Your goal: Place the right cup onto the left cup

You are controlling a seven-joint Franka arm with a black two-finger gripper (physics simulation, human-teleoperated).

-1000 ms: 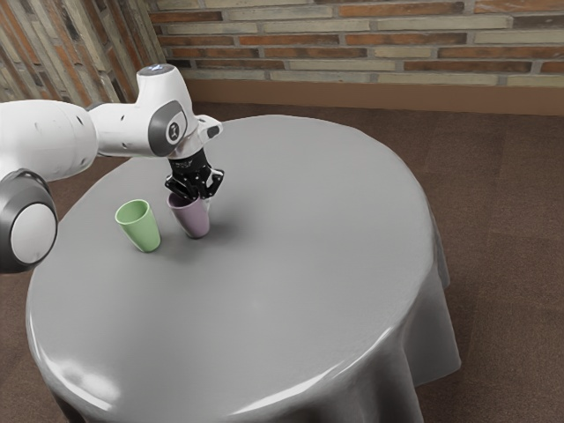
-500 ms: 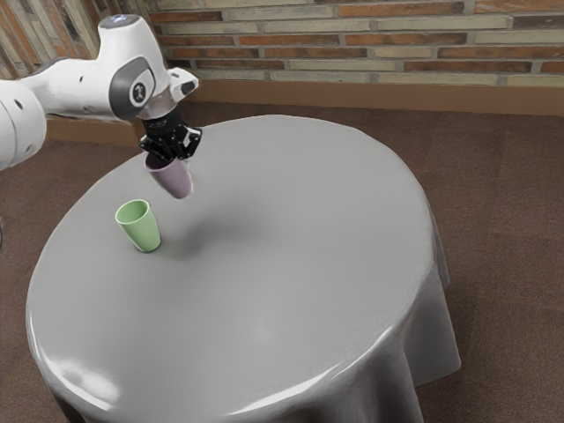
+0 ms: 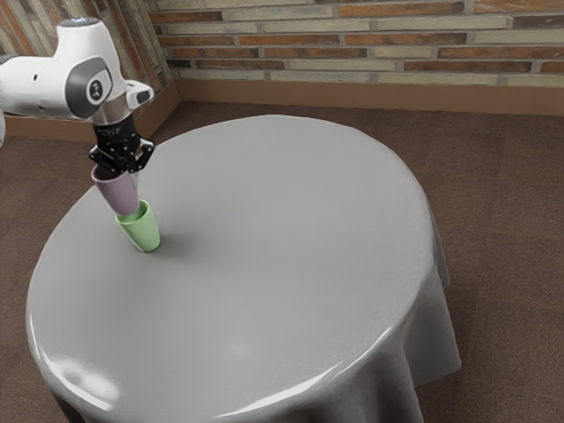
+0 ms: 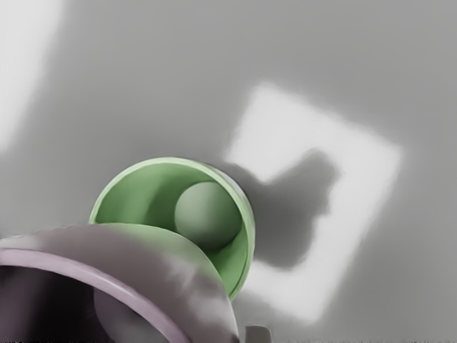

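Exterior view, near to far. The round, grey-draped table (image 3: 264, 317) occupies the foreground. Between nine and ten o'clock from its middle stands the green cup (image 3: 144, 234), base on the cloth and mouth up. Its long axis, as drawn by the camera's slant, runs from eleven o'clock at the rim to five o'clock at the base.

At eleven o'clock from the green cup, the purple cup (image 3: 117, 194) is held aloft, also mouth up and base down, its long axis nearly parallel to the first. Its lower end overlaps the green mouth in this view; whether the two touch cannot be told. The gripper (image 3: 126, 167), at the purple rim toward one o'clock, pinches the cup's wall. The white arm (image 3: 40, 86) enters from nine to ten o'clock. Beyond lies the brick wall (image 3: 352, 40).

Wrist view: the purple cup's outer side covers part of the green mouth; the green cup's round inner floor remains visible. A dark shadow (image 4: 289, 214) falls beside the green cup.
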